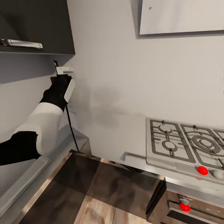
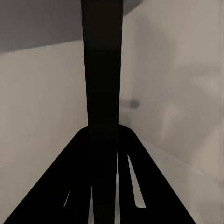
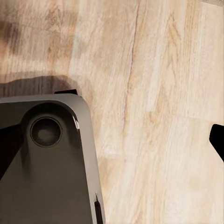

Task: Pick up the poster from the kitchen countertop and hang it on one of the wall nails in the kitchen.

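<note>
Pale wooden floor [image 3: 154, 93] with long grain lines spreads below the camera; a dark grey rounded-corner body [image 3: 46, 186], bearing a circular socket [image 3: 45, 131], casts a shadow on the boards.

This is a home kitchen. A steel gas hob with grey pan grates [image 1: 186, 143] and red knobs [image 1: 202, 170] sits in the pale grey-white countertop [image 1: 124, 130] at the right. A dark wall cabinet with a metal handle [image 1: 34, 26] hangs at the far left, above a light wooden plank floor [image 3: 158, 93].
</note>
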Available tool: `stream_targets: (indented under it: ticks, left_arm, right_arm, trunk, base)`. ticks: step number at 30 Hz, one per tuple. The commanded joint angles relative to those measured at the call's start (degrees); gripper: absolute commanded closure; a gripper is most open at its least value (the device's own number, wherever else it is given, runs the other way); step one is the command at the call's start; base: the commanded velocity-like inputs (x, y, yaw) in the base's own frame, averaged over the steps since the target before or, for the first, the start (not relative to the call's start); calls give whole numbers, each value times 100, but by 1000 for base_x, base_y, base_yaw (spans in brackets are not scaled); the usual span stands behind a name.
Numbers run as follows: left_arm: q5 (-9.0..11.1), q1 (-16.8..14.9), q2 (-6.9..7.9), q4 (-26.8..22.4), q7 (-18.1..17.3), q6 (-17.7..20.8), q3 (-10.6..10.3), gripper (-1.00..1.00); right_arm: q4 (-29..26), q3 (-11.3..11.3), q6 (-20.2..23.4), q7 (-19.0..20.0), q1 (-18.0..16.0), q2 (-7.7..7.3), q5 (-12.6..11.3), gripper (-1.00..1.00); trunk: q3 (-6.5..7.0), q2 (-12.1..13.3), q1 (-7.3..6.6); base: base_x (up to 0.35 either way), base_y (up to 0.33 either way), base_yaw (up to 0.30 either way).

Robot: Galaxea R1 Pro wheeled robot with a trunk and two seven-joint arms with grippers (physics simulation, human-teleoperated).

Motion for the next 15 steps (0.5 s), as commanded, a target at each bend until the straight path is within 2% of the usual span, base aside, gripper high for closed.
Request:
stream_targets:
  ticks: [1,4,15]
  left_arm:
    - [-10,-3,-5,-4,12,32,13,100]
    - [-4,-3,-5,1,12,32,16,100]
    - [1,-3,-5,6,4,32,14,100]
  right_arm:
    - [-9,-8,-7,2,3,1,1,-100]
    - [-9,-10,-7,2,3,1,2,-100]
    - [-12,-10,-7,2,3,1,2,-100]
  trunk:
    - [5,-3,1]
    - [24,-3,1]
    - [32,-3,1]
  base:
    - [0,0,0]
    - [-47,0,0]
    - [-188,0,0]
